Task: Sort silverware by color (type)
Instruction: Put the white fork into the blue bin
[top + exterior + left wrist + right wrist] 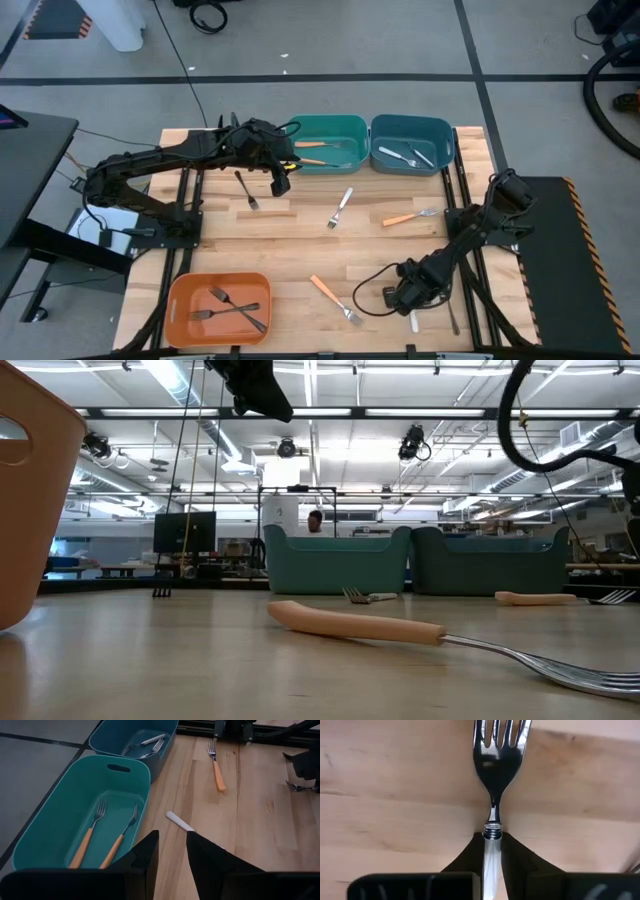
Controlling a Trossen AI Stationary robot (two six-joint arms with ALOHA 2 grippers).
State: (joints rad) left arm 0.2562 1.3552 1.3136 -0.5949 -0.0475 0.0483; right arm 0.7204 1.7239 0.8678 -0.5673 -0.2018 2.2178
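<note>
My right gripper (398, 297) is low over the table's near right part, shut on a pale-handled silver fork (500, 755). My left gripper (282, 180) hovers open by the teal bin (352, 127), which holds two orange-handled forks (89, 840). Nothing is between its fingers (172, 862). Silver forks (405, 156) lie in the blue bin (440, 130), and dark forks (232, 306) in the orange bin (180, 300). Flat on the table lie a dark fork (246, 188), a silver fork (340, 207) and two orange-handled forks (408, 217) (335, 298). My right gripper pinches the fork's pale handle (491, 851) between its two fingers, close to the neck, with the fingers lying along the fork. The tines (502, 732) point away past the fingertips, and the handle's free end (413, 321) sticks out behind. Whether the fork is clear of the table does not show.
Dark rails run along the table's left and right edges. A thin dark piece (452, 318) lies by the right rail, near my right gripper. A black cable (375, 280) loops over the wood beside that gripper. Bare wood lies in the middle between the loose forks.
</note>
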